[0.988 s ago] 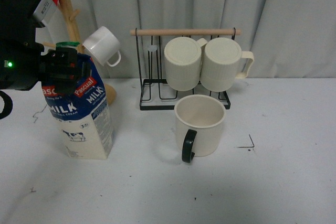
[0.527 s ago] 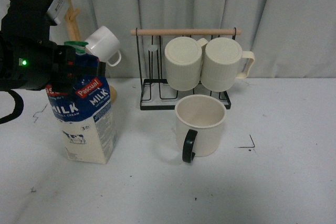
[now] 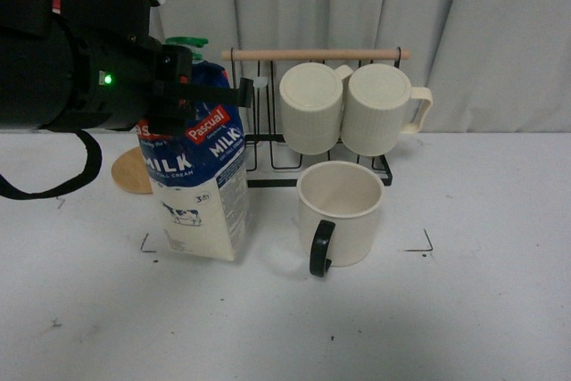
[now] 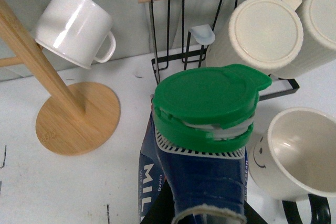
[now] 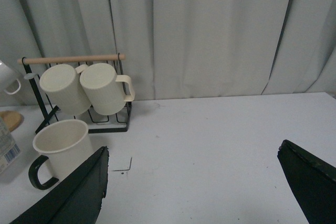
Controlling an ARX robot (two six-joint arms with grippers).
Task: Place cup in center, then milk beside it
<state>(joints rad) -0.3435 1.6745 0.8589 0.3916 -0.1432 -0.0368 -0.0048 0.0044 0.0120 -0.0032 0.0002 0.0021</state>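
The milk is a blue and cream carton with a green cap. It is slightly tilted, just left of the cup, with a small gap between them. My left gripper is shut on the carton's blue top. The cup is a wide cream mug with a black handle that faces the front. It stands upright in front of the wire rack, and its smiley face shows in the left wrist view. My right gripper is open and empty over bare table, to the right of the cup.
A black wire rack with a wooden bar holds two ribbed cream mugs behind the cup. A wooden mug tree with a small white cup stands at the back left. Black corner marks are on the white table. A curtain hangs behind.
My left gripper has carried the milk to the right, from the table's left side to just beside the cup. The cup and the right gripper have not moved.
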